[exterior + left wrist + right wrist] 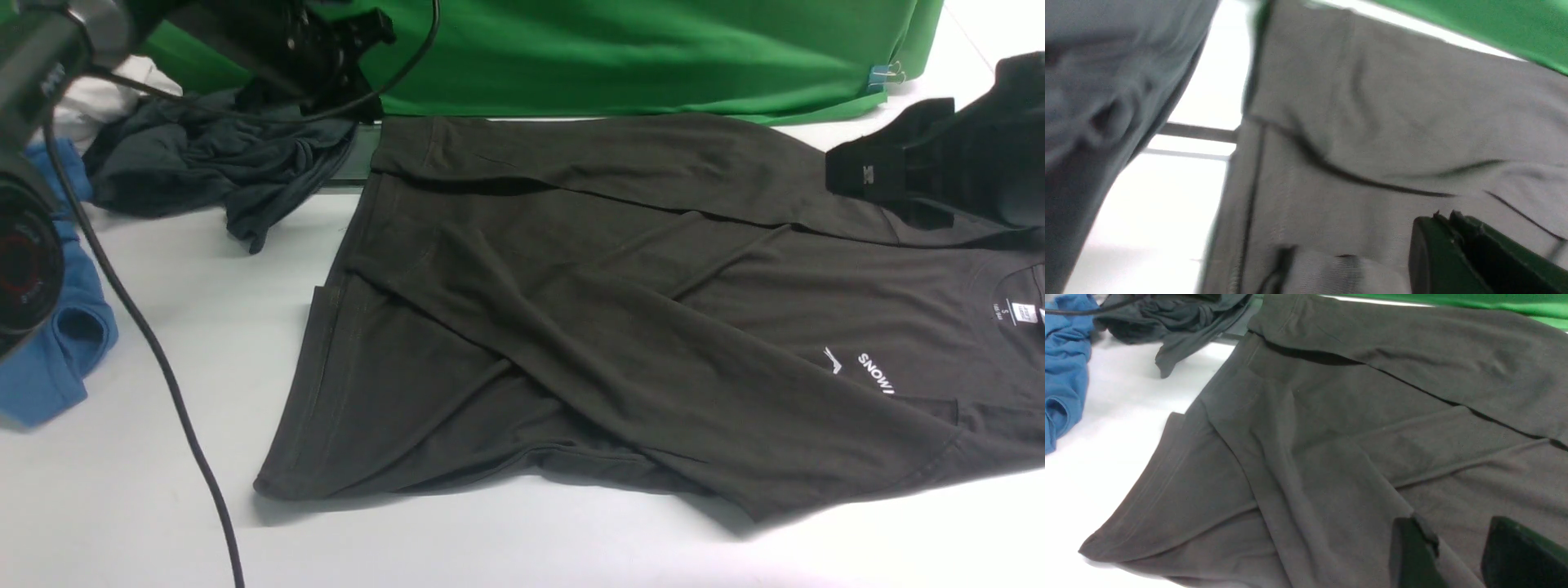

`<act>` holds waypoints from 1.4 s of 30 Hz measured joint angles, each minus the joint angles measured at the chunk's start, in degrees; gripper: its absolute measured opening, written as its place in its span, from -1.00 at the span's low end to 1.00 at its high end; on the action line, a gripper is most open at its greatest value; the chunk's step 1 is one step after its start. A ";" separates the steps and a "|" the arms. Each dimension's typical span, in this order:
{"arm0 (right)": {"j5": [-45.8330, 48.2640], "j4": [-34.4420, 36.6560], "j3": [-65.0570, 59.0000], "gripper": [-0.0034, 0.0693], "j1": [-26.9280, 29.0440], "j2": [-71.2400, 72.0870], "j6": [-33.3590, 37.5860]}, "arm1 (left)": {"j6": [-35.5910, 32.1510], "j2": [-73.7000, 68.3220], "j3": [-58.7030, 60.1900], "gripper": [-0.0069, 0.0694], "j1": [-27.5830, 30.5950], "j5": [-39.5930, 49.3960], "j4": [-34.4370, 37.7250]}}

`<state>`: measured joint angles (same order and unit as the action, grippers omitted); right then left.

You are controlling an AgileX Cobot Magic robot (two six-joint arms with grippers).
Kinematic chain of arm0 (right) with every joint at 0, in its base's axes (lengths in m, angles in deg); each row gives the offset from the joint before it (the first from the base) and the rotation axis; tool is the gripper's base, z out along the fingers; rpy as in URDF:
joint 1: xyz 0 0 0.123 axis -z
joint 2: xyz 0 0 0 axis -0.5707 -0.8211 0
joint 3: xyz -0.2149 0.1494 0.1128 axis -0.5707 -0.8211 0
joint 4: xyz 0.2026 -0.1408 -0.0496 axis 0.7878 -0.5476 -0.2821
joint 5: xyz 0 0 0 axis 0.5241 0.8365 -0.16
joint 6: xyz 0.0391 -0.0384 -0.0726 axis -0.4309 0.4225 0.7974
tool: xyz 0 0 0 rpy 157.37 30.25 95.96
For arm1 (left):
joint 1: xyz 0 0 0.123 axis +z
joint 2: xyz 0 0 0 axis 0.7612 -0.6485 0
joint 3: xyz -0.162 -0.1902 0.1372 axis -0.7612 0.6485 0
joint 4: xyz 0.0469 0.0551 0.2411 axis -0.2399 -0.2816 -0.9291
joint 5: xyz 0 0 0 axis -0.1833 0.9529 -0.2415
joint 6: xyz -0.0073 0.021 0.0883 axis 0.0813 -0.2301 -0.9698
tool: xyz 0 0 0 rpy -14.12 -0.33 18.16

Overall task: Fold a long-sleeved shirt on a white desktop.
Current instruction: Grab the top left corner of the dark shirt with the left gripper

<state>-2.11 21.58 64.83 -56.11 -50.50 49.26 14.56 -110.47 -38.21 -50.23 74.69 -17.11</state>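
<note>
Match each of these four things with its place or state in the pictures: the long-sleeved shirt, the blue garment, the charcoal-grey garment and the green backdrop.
Things
1. long-sleeved shirt
2. blue garment
3. charcoal-grey garment
4. green backdrop

Places or states
A. hangs behind the white desktop
B. spread out, sleeves folded across its body
C. crumpled at the far left, close to the backdrop
D. bunched at the left, nearer the camera

Pairs: 1-B, 2-D, 3-C, 4-A

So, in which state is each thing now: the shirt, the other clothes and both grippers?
long-sleeved shirt, spread on the white desktop, one sleeve laid across its body, far side folded in.
charcoal-grey garment, crumpled in a heap.
blue garment, bunched up.
left gripper, shut.
right gripper, open, over the shirt.
</note>
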 joint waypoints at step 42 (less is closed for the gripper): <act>0.32 0.00 0.00 -0.24 0.00 0.00 0.11 | -2.88 -12.43 -0.05 0.13 0.75 -21.89 12.77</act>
<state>-1.79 21.58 64.83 -56.11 -50.50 49.38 11.68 -122.89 -38.26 -49.49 52.80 -4.34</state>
